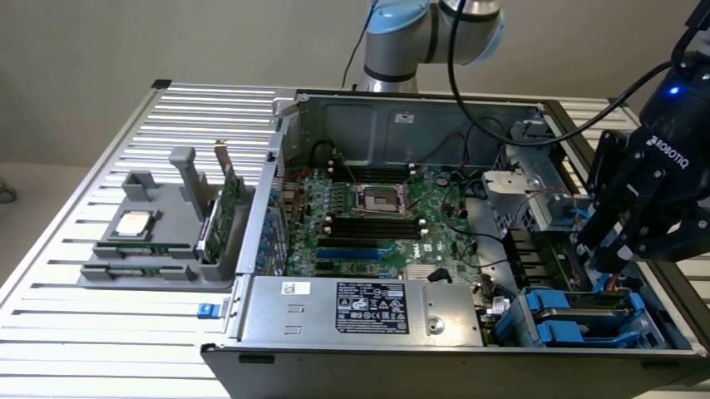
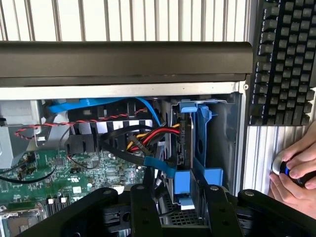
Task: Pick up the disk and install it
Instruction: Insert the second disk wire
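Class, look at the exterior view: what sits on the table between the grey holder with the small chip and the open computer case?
In the exterior view, a thin green card stands upright between the grey holder and the case.

Cables [image 2: 148,136] crowd disk [image 2: 185,143] (bay side).

Disk [image 2: 184,136] edge-on — label hidden
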Robot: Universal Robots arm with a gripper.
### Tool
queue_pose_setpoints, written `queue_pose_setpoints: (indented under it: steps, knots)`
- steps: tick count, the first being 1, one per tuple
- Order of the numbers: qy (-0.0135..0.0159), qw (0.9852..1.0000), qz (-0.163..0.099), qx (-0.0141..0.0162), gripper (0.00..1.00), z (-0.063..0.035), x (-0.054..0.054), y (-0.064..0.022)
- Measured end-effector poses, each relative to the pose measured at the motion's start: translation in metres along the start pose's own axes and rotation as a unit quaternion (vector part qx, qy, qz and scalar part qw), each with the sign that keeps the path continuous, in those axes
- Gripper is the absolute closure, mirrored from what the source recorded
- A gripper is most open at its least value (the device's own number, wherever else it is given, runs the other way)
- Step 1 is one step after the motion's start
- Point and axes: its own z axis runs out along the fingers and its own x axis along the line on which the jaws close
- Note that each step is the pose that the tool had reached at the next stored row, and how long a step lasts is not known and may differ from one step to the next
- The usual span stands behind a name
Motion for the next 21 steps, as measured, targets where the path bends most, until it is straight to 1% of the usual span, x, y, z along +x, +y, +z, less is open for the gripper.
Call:
queue_pose_setpoints:
  steps: [11, 12, 13, 14, 15, 16, 17, 19, 20, 21]
  knots:
    - [0.0001, 1.0000, 0.000, 0.0000, 0.58, 0.0001, -0.0001, -0.0020]
    - [0.0001, 1.0000, 0.000, 0.0000, 0.60, 0.0002, -0.0001, -0.0020]
    - [0.0000, 1.0000, 0.000, 0.0000, 0.66, 0.0002, -0.0001, -0.0020]
    - [0.0001, 1.0000, 0.000, 0.0000, 0.66, 0.0002, -0.0001, -0.0020]
    - [0.0000, 1.0000, 0.000, 0.0000, 0.73, 0.0002, -0.0001, -0.0020]
    - [0.0001, 1.0000, 0.000, 0.0000, 0.73, 0.0002, -0.0001, -0.0020]
    - [0.0001, 1.0000, 0.000, 0.0000, 0.85, 0.0002, -0.0001, -0.0021]
    - [0.0000, 1.0000, 0.000, 0.0000, 0.85, 0.0002, -0.0001, -0.0021]
    - [-0.0001, 1.0000, 0.000, 0.0000, 0.89, 0.0002, -0.0001, -0.0021]
    - [-0.0005, 1.0000, 0.000, -0.0001, 0.89, 0.0001, 0.0000, -0.0021]
